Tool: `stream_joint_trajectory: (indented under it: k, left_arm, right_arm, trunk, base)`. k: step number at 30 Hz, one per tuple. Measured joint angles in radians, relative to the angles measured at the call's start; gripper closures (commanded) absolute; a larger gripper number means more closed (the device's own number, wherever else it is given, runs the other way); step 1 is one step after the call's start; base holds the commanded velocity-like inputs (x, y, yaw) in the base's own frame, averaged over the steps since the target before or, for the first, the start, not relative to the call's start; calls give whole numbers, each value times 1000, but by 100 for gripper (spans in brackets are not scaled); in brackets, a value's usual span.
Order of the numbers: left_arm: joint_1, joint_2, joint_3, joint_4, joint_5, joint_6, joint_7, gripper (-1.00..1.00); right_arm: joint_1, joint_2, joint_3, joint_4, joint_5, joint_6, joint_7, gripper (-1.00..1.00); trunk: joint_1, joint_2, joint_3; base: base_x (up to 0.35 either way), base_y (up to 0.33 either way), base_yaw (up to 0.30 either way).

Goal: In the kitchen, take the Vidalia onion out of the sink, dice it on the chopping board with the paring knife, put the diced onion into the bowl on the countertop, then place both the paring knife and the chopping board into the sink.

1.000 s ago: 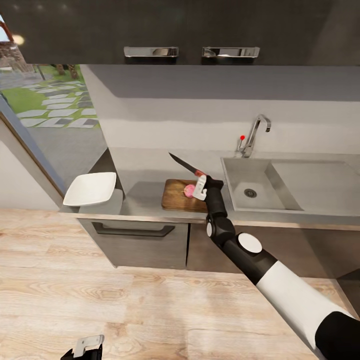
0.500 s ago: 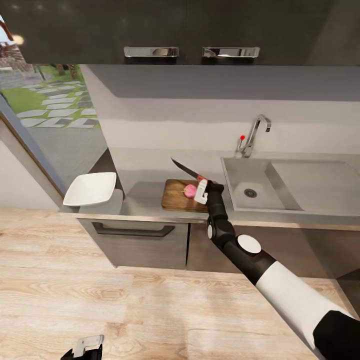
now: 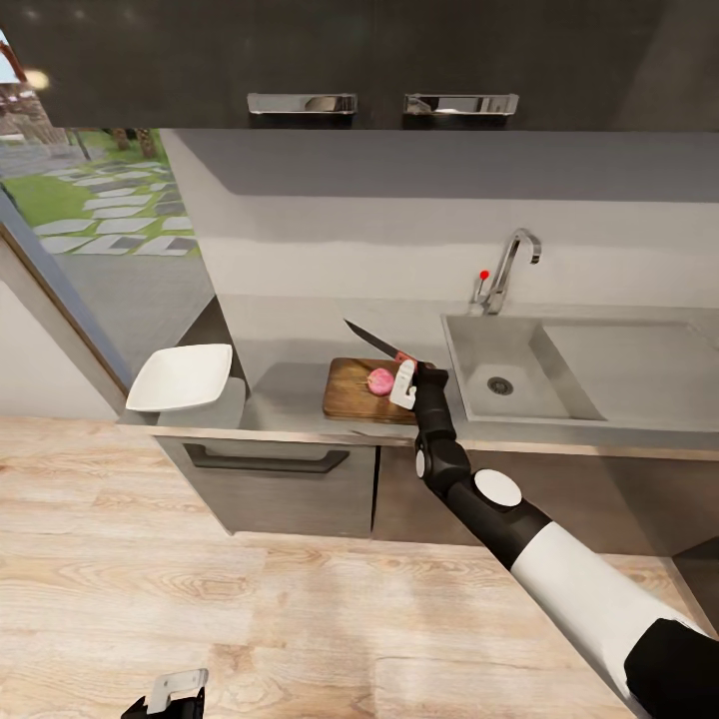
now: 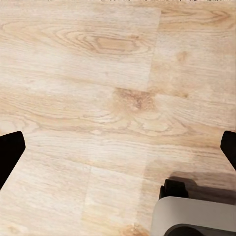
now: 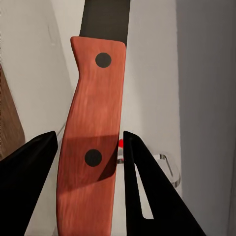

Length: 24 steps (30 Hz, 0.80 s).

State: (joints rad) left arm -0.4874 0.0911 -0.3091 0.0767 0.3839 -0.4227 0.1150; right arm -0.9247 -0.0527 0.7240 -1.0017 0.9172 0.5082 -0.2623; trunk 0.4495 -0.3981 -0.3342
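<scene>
The pinkish Vidalia onion [image 3: 379, 380] rests on the brown chopping board [image 3: 352, 391], which lies on the grey countertop [image 3: 285, 394] left of the sink [image 3: 499, 369]. My right gripper [image 3: 403, 373] hovers just right of the onion, shut on the paring knife [image 3: 372, 341]. The dark blade points up and away to the left over the board. In the right wrist view the reddish handle [image 5: 93, 137] sits clamped between the black fingers [image 5: 147, 191]. The white bowl [image 3: 181, 376] sits at the counter's left end. My left gripper [image 3: 176, 689] hangs low over the floor, open.
A chrome faucet [image 3: 511, 260] with a red knob stands behind the basin, and a flat drainboard [image 3: 639, 369] extends to its right. Dark upper cabinets [image 3: 399, 60] hang overhead. Pale wooden floor [image 3: 250, 619] stretches in front, and the robot's base [image 4: 196, 216] appears in the left wrist view.
My right gripper has lowered slightly with the knife, bringing the blade closer to the onion and board. The left arm has stayed still.
</scene>
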Motion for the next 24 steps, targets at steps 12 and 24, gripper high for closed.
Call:
stream_joint_trajectory:
  k: [12, 24]
  left_arm:
    - [0, 0, 0, 0, 0, 0, 0, -100]
    - [0, 0, 0, 0, 0, 0, 0, -100]
  right_arm:
    - [0, 0, 0, 9, 0, 0, 0, 100]
    - [0, 0, 4, 13, 0, 1, 12, 100]
  trunk:
    - [0, 0, 0]
    - [0, 0, 0]
  base:
    - [0, 0, 0]
    - [0, 0, 0]
